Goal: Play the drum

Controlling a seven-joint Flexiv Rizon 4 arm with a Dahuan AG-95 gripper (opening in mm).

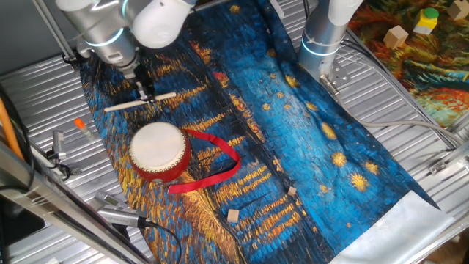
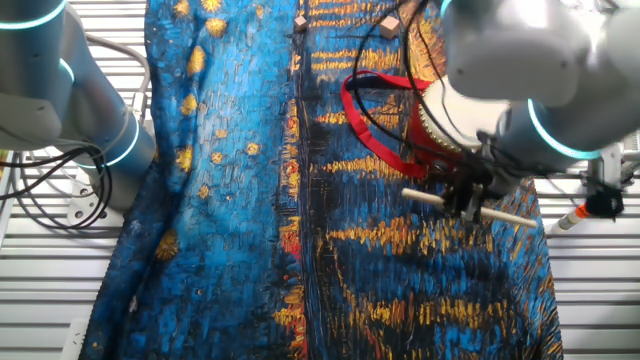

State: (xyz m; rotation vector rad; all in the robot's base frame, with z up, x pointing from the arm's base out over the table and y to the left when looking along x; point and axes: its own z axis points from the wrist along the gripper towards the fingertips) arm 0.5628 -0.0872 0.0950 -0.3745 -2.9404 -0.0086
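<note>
Starry-night cloth [image 1: 293, 139] over ribbed metal table [image 1: 410, 110]; small wooden blocks [image 1: 234, 215]; orange-tipped marker [image 1: 83, 127] at edge.

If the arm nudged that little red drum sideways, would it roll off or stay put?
Probably stay put: the drum sits flat, skin up, so it would likely slide, perhaps bunching the painted cloth. It looks small and hollow, so probably light. Its red ribbon lies in loose loops, so it seems floppy and would likely just trail behind.

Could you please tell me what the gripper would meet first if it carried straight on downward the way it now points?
Probably the painted cloth: the gripper, shut on the stick, points down beside the drum, not over it.
</note>
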